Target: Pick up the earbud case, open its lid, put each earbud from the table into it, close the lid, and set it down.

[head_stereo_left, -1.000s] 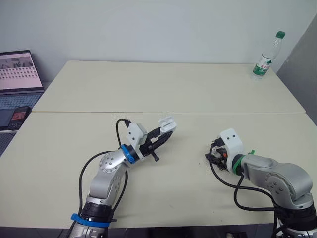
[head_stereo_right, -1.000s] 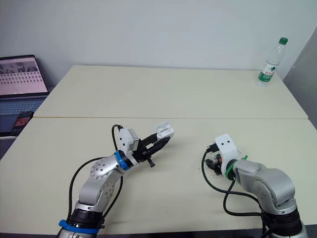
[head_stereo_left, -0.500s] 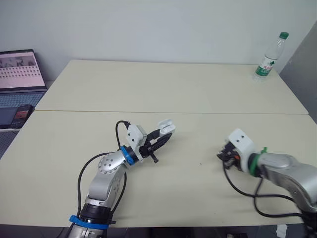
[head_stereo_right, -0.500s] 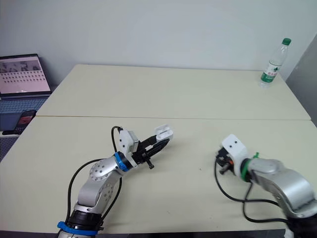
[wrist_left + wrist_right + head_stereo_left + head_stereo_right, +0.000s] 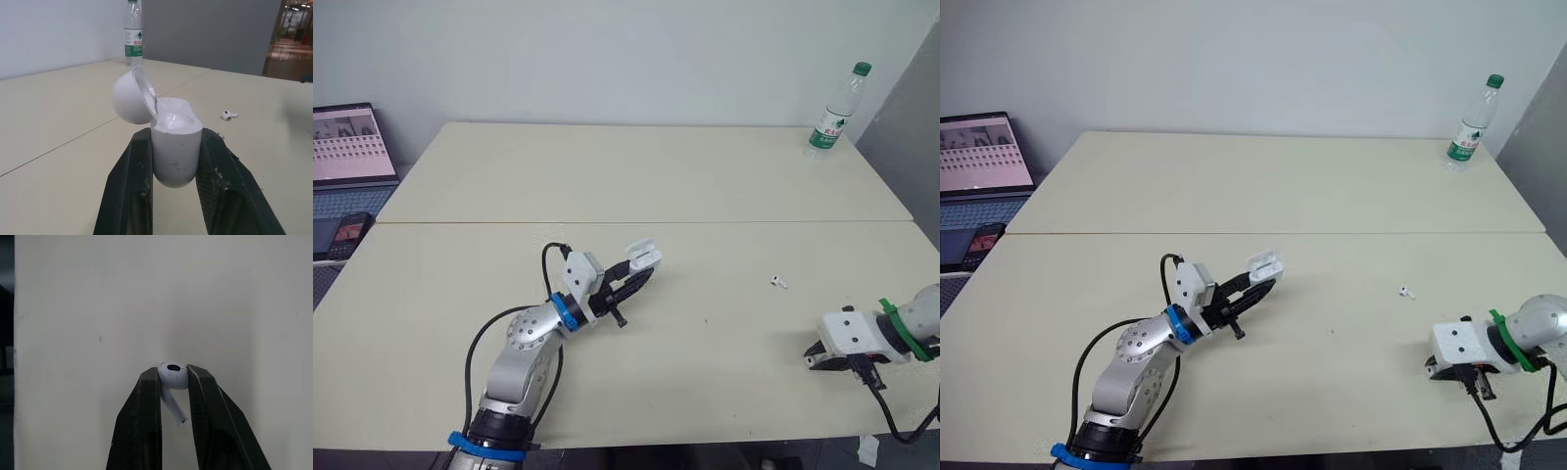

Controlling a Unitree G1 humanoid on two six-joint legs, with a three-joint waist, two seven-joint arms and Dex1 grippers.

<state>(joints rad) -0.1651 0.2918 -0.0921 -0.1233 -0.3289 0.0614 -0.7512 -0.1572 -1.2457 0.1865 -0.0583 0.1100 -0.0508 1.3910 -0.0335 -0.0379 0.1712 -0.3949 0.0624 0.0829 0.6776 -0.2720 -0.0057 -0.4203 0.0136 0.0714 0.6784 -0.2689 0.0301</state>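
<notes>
Left wrist view has the small white glossy earbud case [image 5: 175,147] pinched upright between the two black fingers of the left claw [image 5: 176,136]. Its rounded hinged lid [image 5: 131,97] is swung back and the mouth is open. In the left eye view the case sits at the claw's tip, raised a little above the pale beige desk [image 5: 607,176], near the middle of the front half.

The right claw [image 5: 173,377] is closed narrowly on one white earbud [image 5: 171,373], gripped by its bulb with the stem hanging below. It is low over the desk's right front edge, well apart from the case. A second white earbud [image 5: 779,283] lies loose on the desk between the two claws, nearer the right one.

The step in hand seems to be setting the held earbud down on the desk to grip it again, before it goes to the open case. Putting it in would go best with the case kept steady and upright. The right claw should come in from the side away from the lid, with the stem lined up over one well. There its fingers should part only once the bulb is seated.

A clear plastic water bottle with a green cap [image 5: 832,113] stands at the far right corner, and an open laptop [image 5: 347,147] sits to the left.
</notes>
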